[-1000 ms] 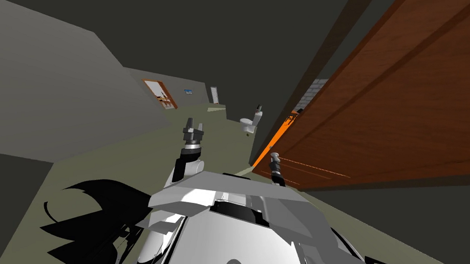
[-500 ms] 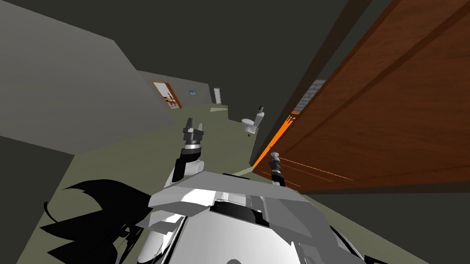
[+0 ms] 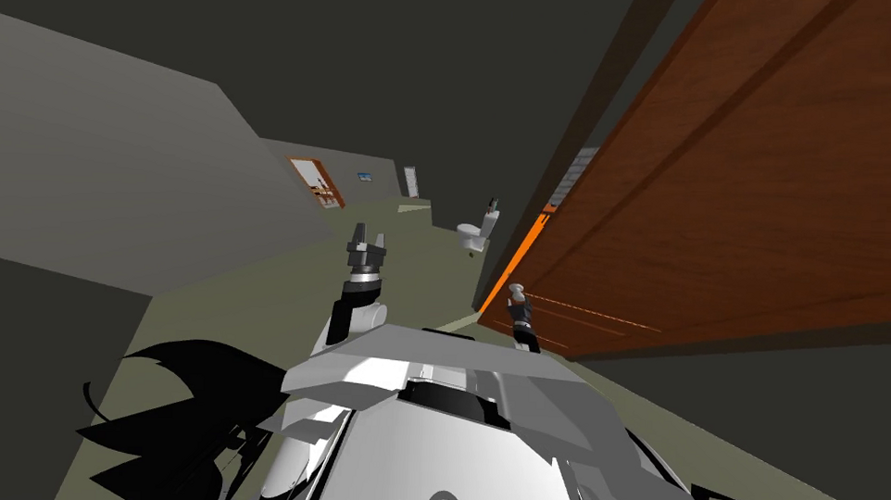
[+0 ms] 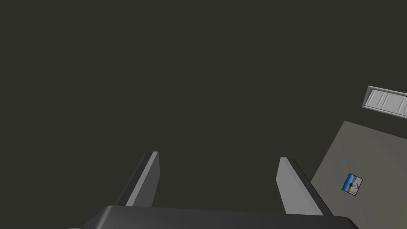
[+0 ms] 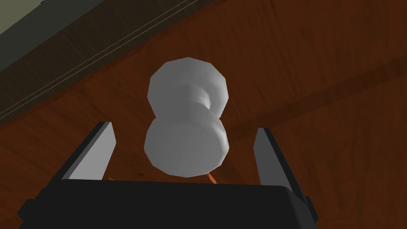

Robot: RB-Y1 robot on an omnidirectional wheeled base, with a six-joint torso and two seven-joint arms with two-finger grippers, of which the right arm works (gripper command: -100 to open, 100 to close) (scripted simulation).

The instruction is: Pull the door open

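The right gripper point(image 5: 183, 127) spreads its fingers either side of the grey knob point(image 5: 186, 147) on the door point(image 5: 318, 59), not touching it; the left gripper point(image 4: 218, 156), likewise spread, holds nothing.

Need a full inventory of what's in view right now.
door: 1, reddish-brown wood with an orange edge, close on my right
knob: 1, light grey, on the door
toilet: 1, white, on the floor ahead
far door: 1, orange-brown frame, distant, left of the toilet
picture: 1, blue, beside the far door
left gripper: 1, grey, open, raised ahead
right gripper: 1, grey, open, astride the knob, not touching
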